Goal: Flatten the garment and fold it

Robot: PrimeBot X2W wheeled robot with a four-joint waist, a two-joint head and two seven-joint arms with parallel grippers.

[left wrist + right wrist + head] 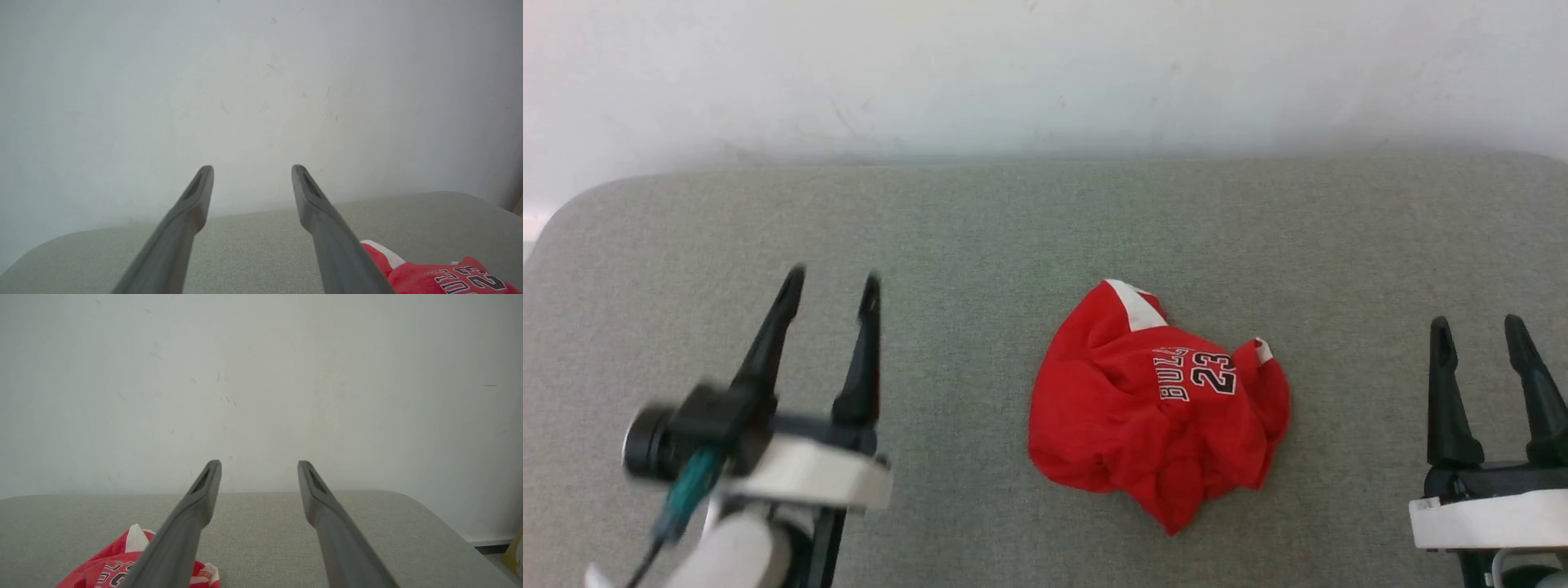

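Garment [1156, 408] is lying bunched between your left claw [834, 278] and right claw [1476, 322].
Both are gaping wide; its striped end is pointing away.

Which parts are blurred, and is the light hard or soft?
Head view: left gripper smeared by blur; garment and right gripper sharp. Left wrist view: fingers soft near the bottom edge. Right wrist view: the same, under soft even light.

Red garment [1152, 425], centre right: white, black-outlined print [1196, 374] reads "BULL", its last letter lost in a crease, with "23" beside it, turned sideways. Left wrist view: "23" legible, the lettering cut off at the edge.
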